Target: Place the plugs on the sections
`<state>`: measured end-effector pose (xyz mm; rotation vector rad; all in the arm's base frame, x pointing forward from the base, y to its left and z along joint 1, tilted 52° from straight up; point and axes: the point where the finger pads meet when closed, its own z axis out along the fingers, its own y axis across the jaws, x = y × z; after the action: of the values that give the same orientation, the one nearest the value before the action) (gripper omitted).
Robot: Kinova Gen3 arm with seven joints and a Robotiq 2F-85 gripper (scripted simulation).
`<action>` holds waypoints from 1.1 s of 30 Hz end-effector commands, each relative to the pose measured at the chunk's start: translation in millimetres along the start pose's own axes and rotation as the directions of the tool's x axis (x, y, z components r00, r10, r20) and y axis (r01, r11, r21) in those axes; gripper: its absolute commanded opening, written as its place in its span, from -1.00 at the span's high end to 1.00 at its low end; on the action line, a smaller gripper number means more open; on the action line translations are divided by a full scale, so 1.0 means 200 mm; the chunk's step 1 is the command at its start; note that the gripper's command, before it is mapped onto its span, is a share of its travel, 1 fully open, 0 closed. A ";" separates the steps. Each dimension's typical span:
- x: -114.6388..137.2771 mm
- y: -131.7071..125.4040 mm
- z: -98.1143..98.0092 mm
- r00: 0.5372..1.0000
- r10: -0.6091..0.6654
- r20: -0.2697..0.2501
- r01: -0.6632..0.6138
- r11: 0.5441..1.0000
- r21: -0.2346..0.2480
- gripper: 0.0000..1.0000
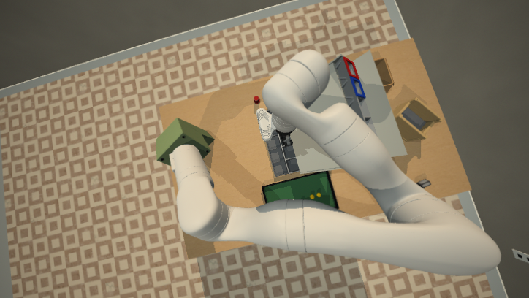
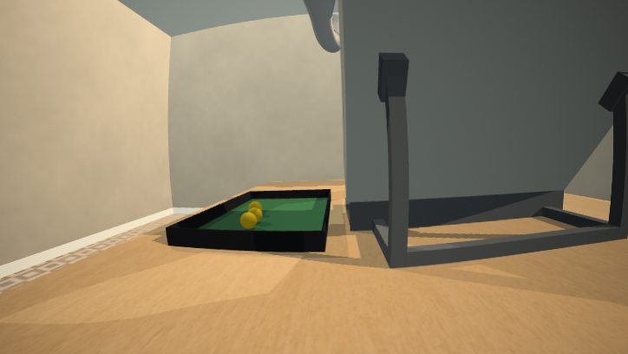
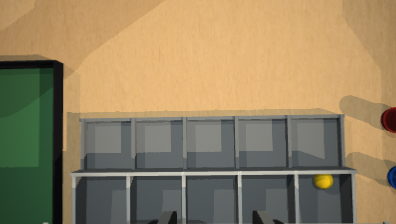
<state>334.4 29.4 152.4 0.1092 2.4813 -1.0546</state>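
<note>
- Tray (image 3: 58, 145), green with a black rim, fills the left edge of the wrist view.
- Gripper (image 3: 214, 219) at bottom centre: half-spread, pinching nothing, above the grey sectioned bin (image 3: 210, 173).
- One yellow marble (image 3: 323, 181) lies in the bin's rightmost rear section.
- Red plug (image 3: 389, 120) and blue plug (image 3: 393, 177) sit at the right edge, on the table.
</note>
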 end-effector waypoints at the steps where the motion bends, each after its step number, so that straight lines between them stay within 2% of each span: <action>1: 0.00 0.00 0.00 1.000 0.000 0.001 0.000 1.000 -0.001 -0.01; 7: 0.00 0.00 0.00 1.000 0.000 0.001 0.000 1.000 -0.001 -0.01; 8: 0.02 -0.30 0.17 1.000 0.000 0.001 0.000 1.000 -0.001 -0.01; 12: 0.02 -0.38 0.21 1.000 0.000 0.001 0.000 1.000 -0.001 -0.01; 17: 0.04 -0.65 0.37 1.000 0.000 0.001 0.000 1.000 -0.001 -0.01; 24: 0.04 -0.65 0.37 1.000 0.000 0.001 0.000 1.000 -0.001 -0.01; 25: 0.05 -0.88 0.50 1.000 -0.006 0.007 0.005 1.000 0.030 -0.01; 33: 0.05 -0.88 0.50 1.000 -0.006 0.007 0.005 1.000 0.030 -0.01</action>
<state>317.5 -161.8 203.4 0.1063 2.4566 -1.1064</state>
